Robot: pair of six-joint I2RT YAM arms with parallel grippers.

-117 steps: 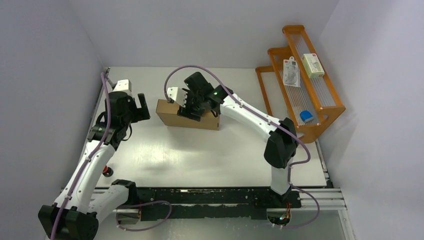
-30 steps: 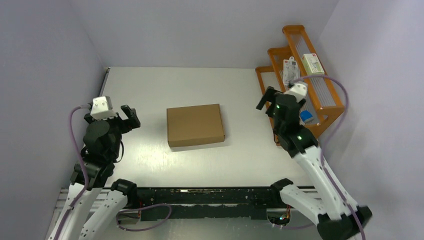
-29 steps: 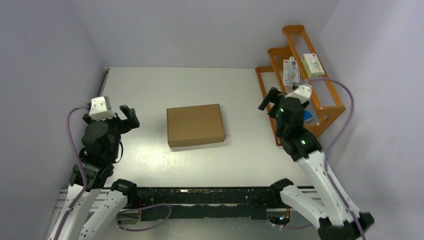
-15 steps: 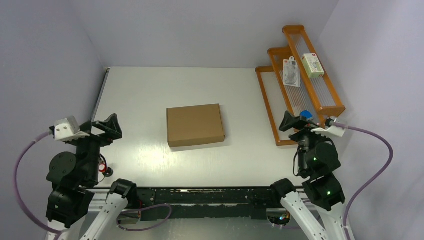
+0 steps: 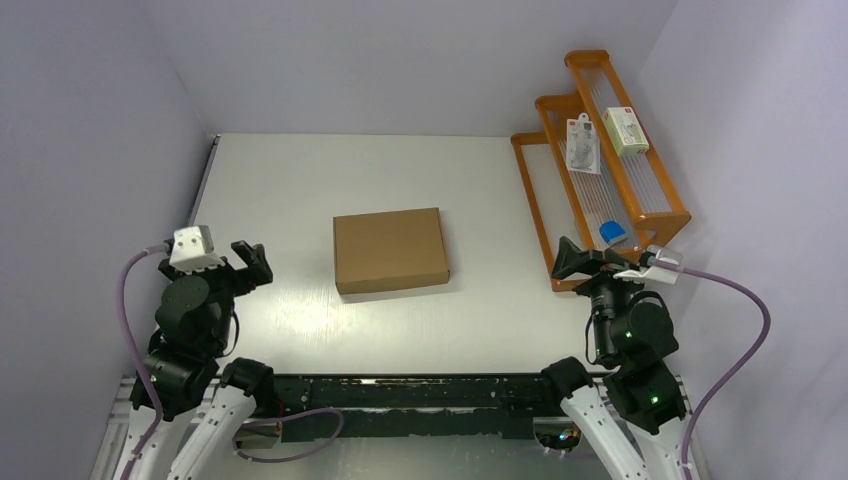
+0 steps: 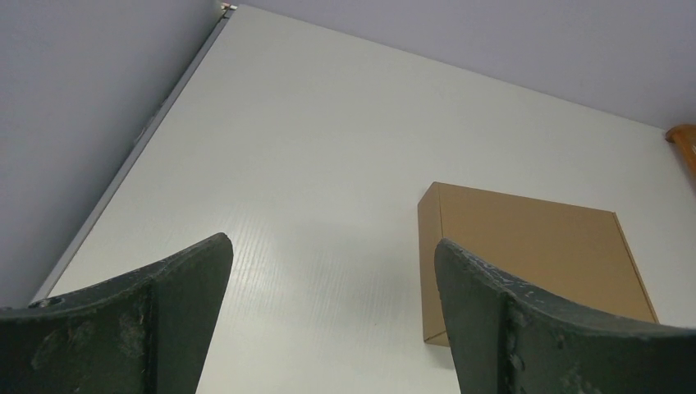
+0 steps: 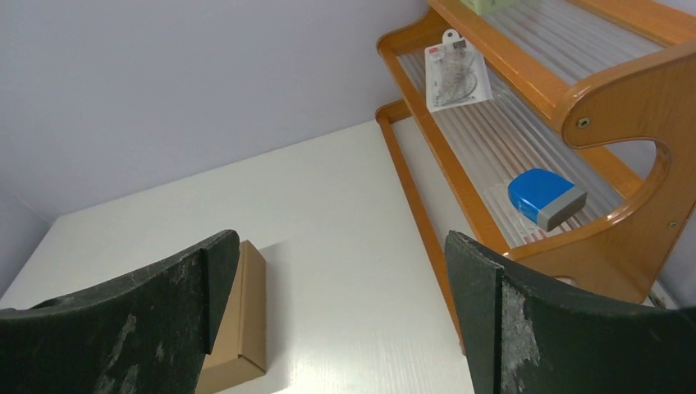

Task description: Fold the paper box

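The shallow brown corrugated cardboard box (image 5: 390,250) lies closed and flat in the middle of the white surface (image 5: 300,180), well apart from the left tool (image 6: 332,246) and right tool (image 7: 342,242), both spread wide and empty. It looks light, stiff, best pinched at 2 opposite edges.
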